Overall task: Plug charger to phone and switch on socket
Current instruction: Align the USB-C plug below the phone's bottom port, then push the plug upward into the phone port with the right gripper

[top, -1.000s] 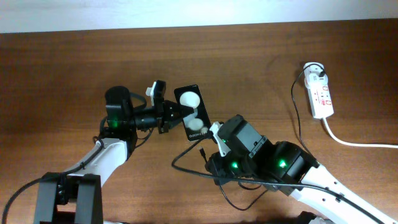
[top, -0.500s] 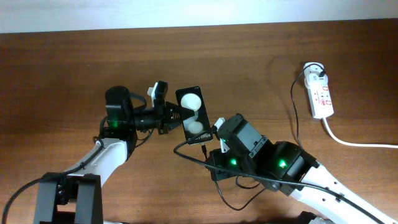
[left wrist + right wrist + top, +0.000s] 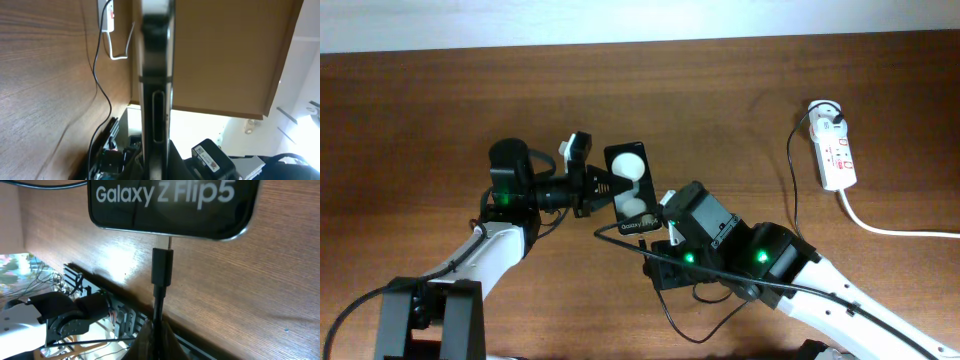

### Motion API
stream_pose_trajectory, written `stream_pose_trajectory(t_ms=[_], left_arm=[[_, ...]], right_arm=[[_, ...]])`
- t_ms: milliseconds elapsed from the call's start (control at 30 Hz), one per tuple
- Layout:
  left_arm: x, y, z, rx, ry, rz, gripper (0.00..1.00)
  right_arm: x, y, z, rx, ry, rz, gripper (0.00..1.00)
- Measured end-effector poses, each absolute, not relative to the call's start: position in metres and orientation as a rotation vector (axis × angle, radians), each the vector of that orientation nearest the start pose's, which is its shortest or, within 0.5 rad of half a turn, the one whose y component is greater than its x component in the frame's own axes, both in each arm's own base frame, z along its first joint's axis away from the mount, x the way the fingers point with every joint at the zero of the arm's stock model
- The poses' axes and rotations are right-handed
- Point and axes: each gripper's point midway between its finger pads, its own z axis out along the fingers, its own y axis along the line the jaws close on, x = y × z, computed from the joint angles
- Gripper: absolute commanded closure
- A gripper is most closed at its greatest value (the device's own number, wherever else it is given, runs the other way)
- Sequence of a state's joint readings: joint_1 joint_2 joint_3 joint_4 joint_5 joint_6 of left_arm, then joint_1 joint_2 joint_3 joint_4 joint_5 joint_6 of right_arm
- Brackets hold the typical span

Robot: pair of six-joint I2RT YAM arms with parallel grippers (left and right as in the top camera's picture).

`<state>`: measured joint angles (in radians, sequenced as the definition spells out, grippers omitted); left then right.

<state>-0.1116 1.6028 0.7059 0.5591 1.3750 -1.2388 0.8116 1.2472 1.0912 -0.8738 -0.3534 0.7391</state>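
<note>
- The left gripper (image 3: 603,187) had its fingers clamped on one long edge of the Galaxy Z Flip5 phone (image 3: 628,190). It held the phone off the bench (image 3: 420,100) with the lettered end turned toward the right arm.
- The right gripper (image 3: 154,337) had its fingers pinched together on the charger (image 3: 162,272), just behind the black connector.
- In the right wrist view the connector stood straight under the middle of the phone's bottom edge. Its metal tip touched that edge, apparently at the port. Some bare metal showed, so it looked only partly seated, though the view was too blurred to be sure.
- The step in hand was judged to be the plugging-in, at the point of insertion.
- The next move called for a short, straight push along the connector's axis while the left arm braced the phone. Any sideways drift could jam or bend the tip.
- The white power strip (image 3: 837,152) lay well apart at the far right of the bench, with the charger's black plug in its round outlet end. Neither arm was near it, and whether its switch was on could not be told, so that step was judged to remain.
</note>
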Motion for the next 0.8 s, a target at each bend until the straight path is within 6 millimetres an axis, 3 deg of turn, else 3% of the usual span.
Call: stream_pose_trajectory(t_ms=[100, 167, 300, 800], left_arm=[[0.312, -0.196, 0.189, -0.099, 2.242, -2.112, 1.0], [0.315, -0.19, 0.189, -0.116, 2.233, -2.106, 1.0], [0.315, -0.19, 0.189, -0.113, 2.233, -2.108, 1.0], [0.313, -0.19, 0.189, -0.129, 2.244, -2.126, 1.0]], right_arm=[[0.166, 0.264, 0.19, -0.251, 2.832, 0.947, 0.96], [0.167, 0.265, 0.205, -0.261, 2.766, 0.995, 0.96], [0.173, 0.277, 0.22, -0.281, 2.685, 1.082, 0.96], [0.171, 0.276, 0.195, -0.207, 2.812, 1.026, 0.96]])
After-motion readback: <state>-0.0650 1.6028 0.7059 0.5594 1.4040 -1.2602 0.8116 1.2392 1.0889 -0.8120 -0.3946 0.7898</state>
